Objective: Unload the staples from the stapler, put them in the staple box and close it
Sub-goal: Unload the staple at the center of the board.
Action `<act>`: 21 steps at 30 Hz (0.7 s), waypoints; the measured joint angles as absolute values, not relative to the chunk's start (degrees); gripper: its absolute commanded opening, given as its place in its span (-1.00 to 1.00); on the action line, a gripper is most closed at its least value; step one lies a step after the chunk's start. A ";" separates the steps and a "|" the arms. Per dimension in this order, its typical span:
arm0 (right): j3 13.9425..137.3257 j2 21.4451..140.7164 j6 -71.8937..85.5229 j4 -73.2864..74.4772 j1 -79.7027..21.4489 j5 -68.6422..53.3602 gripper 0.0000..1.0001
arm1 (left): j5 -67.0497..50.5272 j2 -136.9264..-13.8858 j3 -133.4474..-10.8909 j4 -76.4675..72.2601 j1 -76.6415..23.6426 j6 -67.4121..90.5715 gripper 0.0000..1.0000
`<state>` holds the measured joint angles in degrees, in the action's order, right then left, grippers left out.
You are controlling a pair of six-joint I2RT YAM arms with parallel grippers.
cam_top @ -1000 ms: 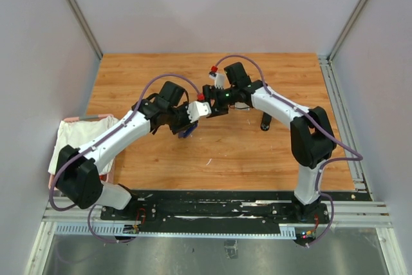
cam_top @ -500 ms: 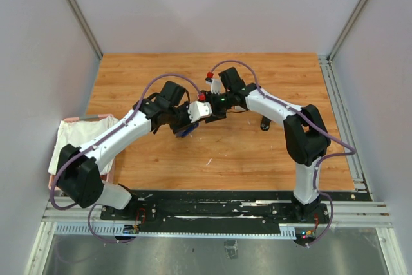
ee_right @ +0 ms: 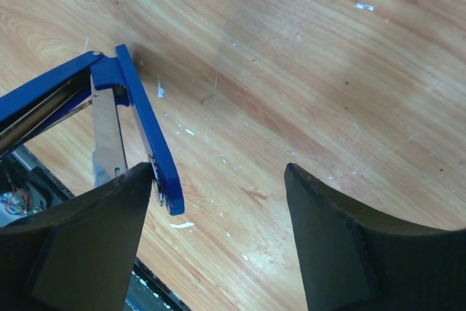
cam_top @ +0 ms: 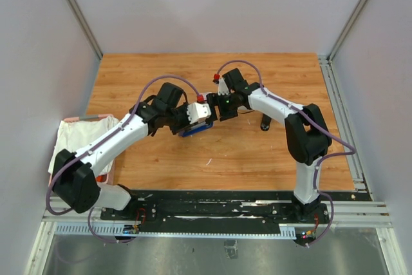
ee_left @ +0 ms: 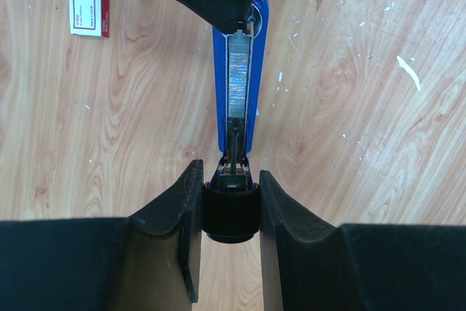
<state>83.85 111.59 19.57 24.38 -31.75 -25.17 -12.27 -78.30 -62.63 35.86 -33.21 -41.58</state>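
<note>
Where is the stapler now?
In the top view, the stapler is left of centre, clamped in the left gripper, the open right gripper beside it.

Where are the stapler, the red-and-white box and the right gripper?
stapler (ee_right: pixel 148 129): right wrist view, on its blue arm.
box (ee_left: pixel 86 5): left wrist view, on its white face.
right gripper (ee_right: pixel 217 176): right wrist view, midway between its open fingertips.

The stapler (cam_top: pixel 197 129) is at the middle of the bench (cam_top: pixel 257 156), one end between the fingers of the left pincer (ee_left: pixel 229 176), the other end beside the right pincer (ee_right: pixel 218 172). A cloth (cam_top: pixel 77 136) lies at the bench's left edge.
</note>
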 measured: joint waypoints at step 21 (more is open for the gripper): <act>81.78 116.71 21.69 21.43 -23.64 -37.69 0.38 | -13.61 -72.69 -55.42 27.62 -33.06 -40.77 -1.00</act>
